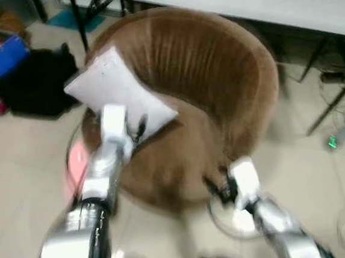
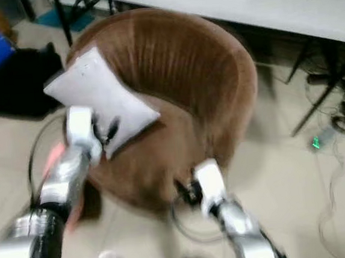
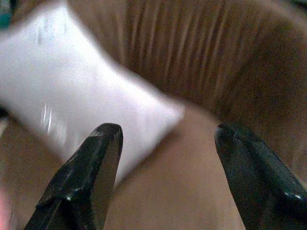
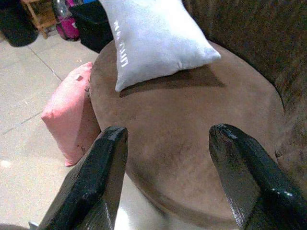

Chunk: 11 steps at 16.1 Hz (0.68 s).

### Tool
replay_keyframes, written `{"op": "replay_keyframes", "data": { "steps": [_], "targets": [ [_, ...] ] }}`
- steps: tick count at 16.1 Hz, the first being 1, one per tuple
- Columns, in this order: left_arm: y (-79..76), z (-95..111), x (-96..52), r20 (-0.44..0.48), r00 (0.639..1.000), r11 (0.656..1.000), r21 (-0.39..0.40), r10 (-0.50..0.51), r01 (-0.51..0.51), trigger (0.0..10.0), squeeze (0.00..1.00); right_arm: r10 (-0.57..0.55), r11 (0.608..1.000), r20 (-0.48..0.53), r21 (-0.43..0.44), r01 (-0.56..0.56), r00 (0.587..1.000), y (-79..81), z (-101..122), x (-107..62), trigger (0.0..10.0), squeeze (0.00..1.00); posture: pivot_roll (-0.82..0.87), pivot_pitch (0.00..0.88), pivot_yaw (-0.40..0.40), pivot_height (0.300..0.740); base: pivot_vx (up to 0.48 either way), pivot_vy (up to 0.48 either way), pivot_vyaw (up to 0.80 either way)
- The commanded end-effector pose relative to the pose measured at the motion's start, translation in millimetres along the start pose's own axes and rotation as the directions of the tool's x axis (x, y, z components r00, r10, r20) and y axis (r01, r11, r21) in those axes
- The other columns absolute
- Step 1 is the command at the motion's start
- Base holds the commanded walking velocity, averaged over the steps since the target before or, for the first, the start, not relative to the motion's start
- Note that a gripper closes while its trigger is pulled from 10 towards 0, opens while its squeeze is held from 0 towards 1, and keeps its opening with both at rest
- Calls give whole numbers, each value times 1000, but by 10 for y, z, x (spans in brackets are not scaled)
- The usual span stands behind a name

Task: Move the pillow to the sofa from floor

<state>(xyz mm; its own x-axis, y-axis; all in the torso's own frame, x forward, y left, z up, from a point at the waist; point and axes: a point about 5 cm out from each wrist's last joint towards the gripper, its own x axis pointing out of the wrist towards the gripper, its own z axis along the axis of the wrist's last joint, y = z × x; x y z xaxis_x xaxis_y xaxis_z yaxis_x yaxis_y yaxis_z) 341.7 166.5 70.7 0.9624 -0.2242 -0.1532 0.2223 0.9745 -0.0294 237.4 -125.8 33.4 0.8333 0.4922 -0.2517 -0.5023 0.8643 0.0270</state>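
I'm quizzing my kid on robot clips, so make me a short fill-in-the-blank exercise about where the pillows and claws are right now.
1. The white pillow lies on the brown ____.
2. The pink pillow sits on the ____, beside the sofa.
3. The left claw has its fingers ____, close to the white pillow.
4. The right claw holds ____.

Missing words: sofa; floor; open; nothing
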Motion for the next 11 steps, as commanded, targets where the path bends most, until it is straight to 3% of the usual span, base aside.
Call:
{"op": "replay_keyframes", "data": {
  "steps": [1, 3, 5, 6, 9, 11],
  "targets": [
    [-117, -15, -21, 10, 999, 999, 5, -54, 54, 10000, 0, -11, 1000, -25, -9, 11, 1000, -32, -77, -36, 10000, 0, 15, 140, -70, 740, 0, 0, 0],
    [-257, -221, -349, 7, 995, 995, 6, -104, 104, 10000, 0, 0, 1000, -32, -11, 0, 999, 17, -117, -46, 10000, 0, 13, 134, -67, 740, 0, 0, 0],
    [-266, -184, -565, 72, 989, 988, 91, -132, 125, 10000, 0, 0, 1000, -19, -13, 0, 1000, 25, -107, -72, 10000, 0, 0, 128, -70, 740, 0, 0, 0],
    [-249, -143, -724, 122, 984, 989, 91, -129, 119, 10000, 0, -16, 1000, 4, 0, 16, 1000, 15, -86, -104, 10000, 0, -5, 126, -75, 740, 0, 0, 0],
    [-307, -93, -950, 188, 969, 984, 114, -159, 140, 10000, 0, -73, 997, 68, 29, 71, 995, -17, -60, -203, 10000, 0, -13, 131, -87, 740, 0, 0, 0],
    [-282, -147, -1126, 186, 966, 978, 140, -182, 157, 10000, 0, -89, 996, 134, -8, 91, 987, 13, -27, -310, 10000, 0, -17, 131, -95, 740, 0, 0, 0]
  ]
}}
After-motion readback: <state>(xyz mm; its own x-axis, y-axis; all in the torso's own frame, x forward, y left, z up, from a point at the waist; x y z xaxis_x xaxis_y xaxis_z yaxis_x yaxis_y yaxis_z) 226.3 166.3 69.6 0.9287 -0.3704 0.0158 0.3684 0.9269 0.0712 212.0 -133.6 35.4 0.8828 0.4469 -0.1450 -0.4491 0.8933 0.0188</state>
